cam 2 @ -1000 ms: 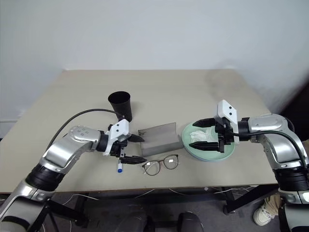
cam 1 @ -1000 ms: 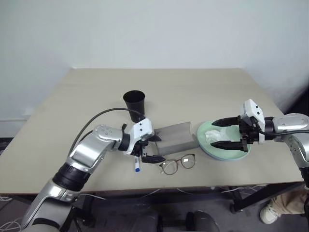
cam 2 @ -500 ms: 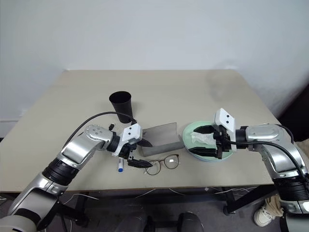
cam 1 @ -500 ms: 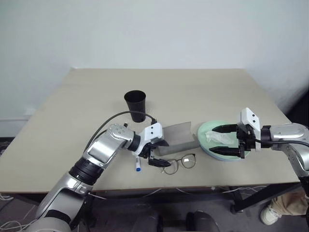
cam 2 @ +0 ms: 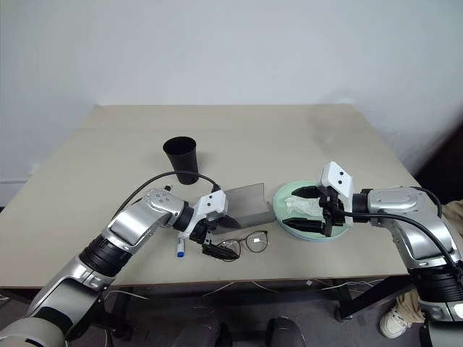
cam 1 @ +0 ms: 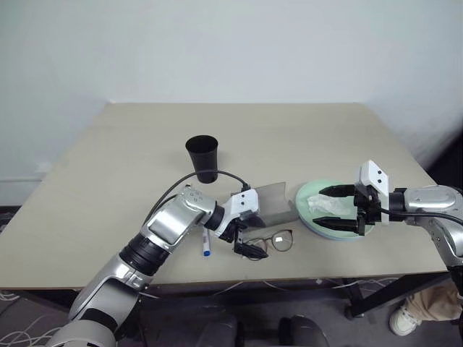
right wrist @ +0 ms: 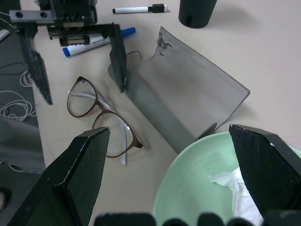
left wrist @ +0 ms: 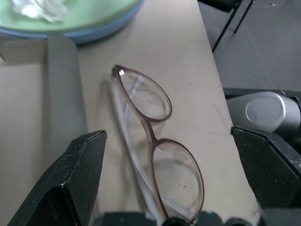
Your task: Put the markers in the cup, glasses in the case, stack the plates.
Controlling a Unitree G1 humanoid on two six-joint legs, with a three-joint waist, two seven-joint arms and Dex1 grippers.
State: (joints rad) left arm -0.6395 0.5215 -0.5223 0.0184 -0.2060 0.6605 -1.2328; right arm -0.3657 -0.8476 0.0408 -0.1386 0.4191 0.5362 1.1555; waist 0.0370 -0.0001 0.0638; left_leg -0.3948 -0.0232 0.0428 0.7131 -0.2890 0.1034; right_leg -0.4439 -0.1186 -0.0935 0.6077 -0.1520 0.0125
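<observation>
The left tool (cam 1: pixel 244 241) hangs over the front of the beige counter (cam 1: pixel 304 137) with its two black fingers spread wide apart and nothing between them. The glasses (left wrist: pixel 155 146) lie flat on the counter directly beneath this tool, between its fingers as its wrist camera sees them, untouched. The open grey case (right wrist: pixel 188 101) sits just behind the left tool, beside the glasses. A blue-capped marker (right wrist: pixel 96 41) lies just to the outer side of the left tool, and a black-capped marker (right wrist: pixel 139 9) lies a little farther back, near the black cup (cam 1: pixel 202 157), which stands upright behind the tool.

The right tool (cam 1: pixel 340 209) is also spread wide and empty, held low over the mint green plate (cam 2: pixel 286 195). That plate rests on a light blue plate (left wrist: pixel 101 32), whose rim shows under its edge. A white wad of tissue (right wrist: pixel 237 190) lies in the green plate between the right tool's fingers. The stacked plates sit beside the case.
</observation>
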